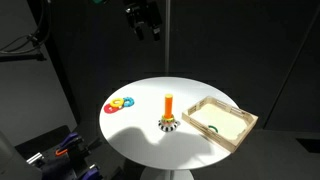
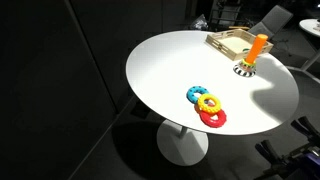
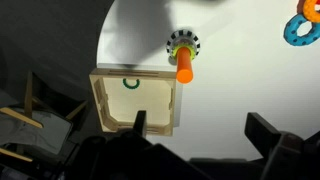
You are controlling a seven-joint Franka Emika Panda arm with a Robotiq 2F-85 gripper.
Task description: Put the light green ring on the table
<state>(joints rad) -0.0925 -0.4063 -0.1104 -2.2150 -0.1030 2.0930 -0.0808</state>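
Observation:
The round white table (image 1: 140,135) shows in both exterior views (image 2: 175,65) and in the wrist view (image 3: 240,70). An orange peg (image 1: 169,104) stands upright on a black-and-white striped base (image 3: 182,43) near the tray. A pale greenish ring seems to lie round the peg's foot (image 3: 172,44); I cannot tell it surely. My gripper (image 1: 146,24) hangs high above the table, open and empty; its fingers frame bare tabletop in the wrist view (image 3: 200,125).
A light-wood tray (image 1: 243,122) (image 2: 222,43) (image 3: 100,110) holds a small stronger-green piece (image 3: 130,82). Red, yellow and blue rings (image 1: 120,104) (image 2: 207,105) lie together on the table away from the peg; the blue one (image 3: 303,30) shows in the wrist view.

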